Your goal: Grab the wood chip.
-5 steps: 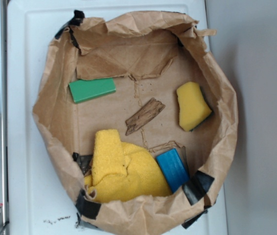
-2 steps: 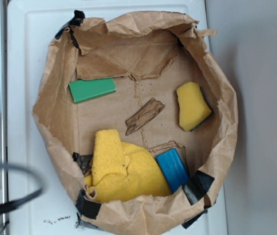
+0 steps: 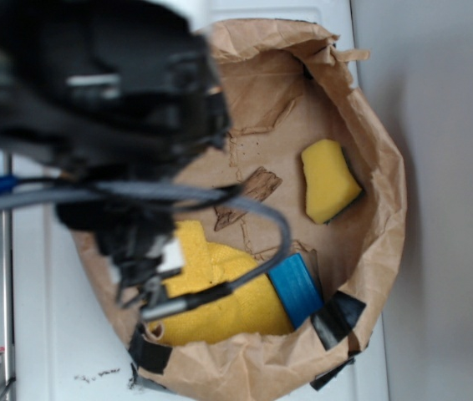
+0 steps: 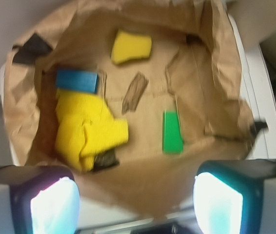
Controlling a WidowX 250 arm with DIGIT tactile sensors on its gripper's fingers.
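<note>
In the wrist view, going from the left: a yellow cloth (image 4: 87,129) lies bunched on the floor of the paper bag (image 4: 216,44), with a blue block (image 4: 77,80) just above it. Next comes the chip (image 4: 134,92), near the middle of the bag floor. Its long axis runs on a slant, the lower end toward the cloth and the upper end toward the top right of the view. It is a thin, flat, elongated sliver of brown wood, darker than the paper under it, with streaks along its length and ragged ends; the view is too blurred for finer detail. A yellow sponge (image 4: 130,47) lies above it, apart from it, and a green block (image 4: 172,131) lies flat to its lower right, also apart.

The gripper (image 4: 135,202) sits at the bottom edge, its two fingers (image 4: 52,202) spread wide apart with nothing between them. The chip lies well above it in the view, roughly on the midline between the fingers, not touched by either.

In the exterior view, the blurred black arm (image 3: 103,109) covers the left half of the bag. The chip (image 3: 249,196) shows to its right, partly crossed by a grey cable (image 3: 257,213), slanting up to the right.
</note>
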